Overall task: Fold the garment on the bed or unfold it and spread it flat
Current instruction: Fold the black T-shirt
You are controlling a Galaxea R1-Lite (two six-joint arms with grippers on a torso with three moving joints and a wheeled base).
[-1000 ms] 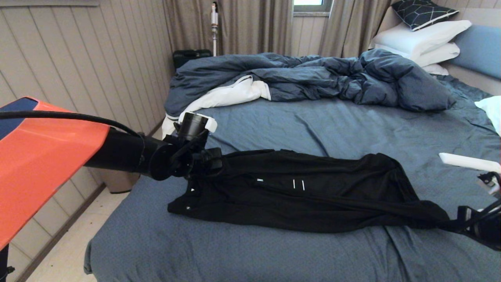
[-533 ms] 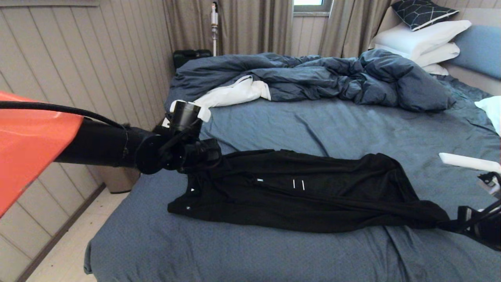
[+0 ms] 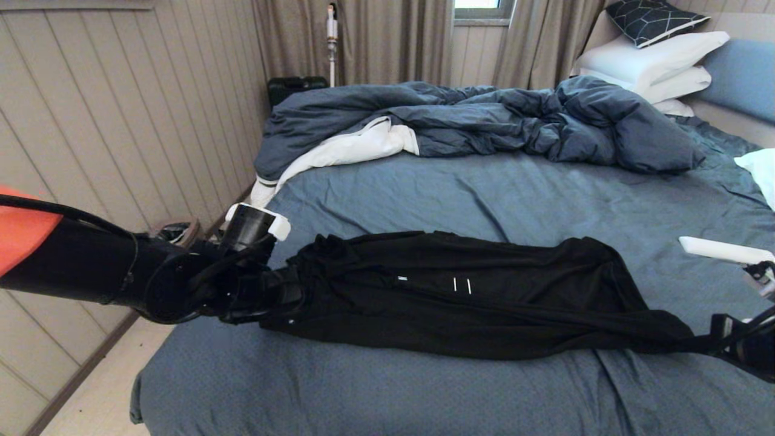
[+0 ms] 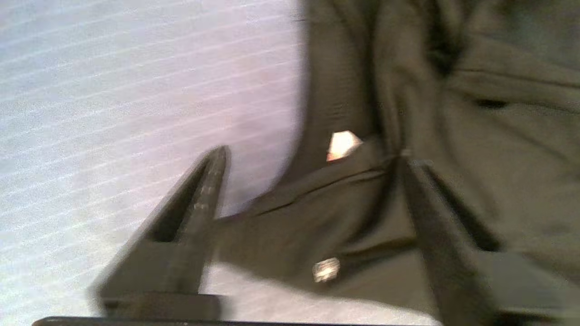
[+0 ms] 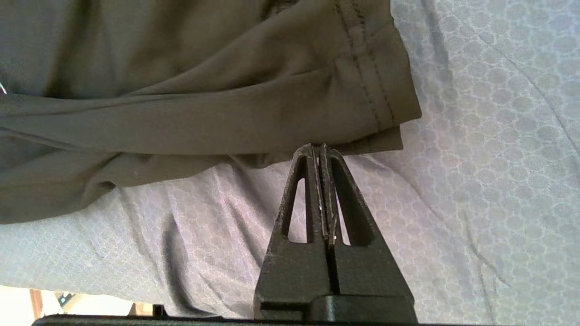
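1. Gaping wide, the left end effector (image 4: 312,154) hangs over the left end of the garment (image 3: 472,297), one finger above bare sheet and the other above black cloth, holding nothing.
2. Pinched fully closed, the right end effector (image 5: 319,151) sits at the garment's far right hem; its tips meet the hem edge, and the cloth lies slack beneath them, so I judge it closed on nothing.
3. The garment lies as a long rumpled band across the near half of the bed (image 3: 363,393), well short of the heaped duvet (image 3: 484,121).
4. Risk: if the left end effector closes where it is, it could take the sheet along with the cloth, or catch only one layer, and the garment would bunch instead of spreading.
5. Risk: the right grip looks to be on the very edge of the hem; a pull from the left could slip it free.
6. Risk: the band is folded over itself, so tugging both ends may tighten the folds, not open them.
7. Hard to make out: the left wrist view is smeared, and which seam or corner lies between the fingers cannot be told.
8. Cut off: the right arm is mostly outside the head view, and the garment's print is hidden in the folds; only small white marks (image 3: 461,285) show.
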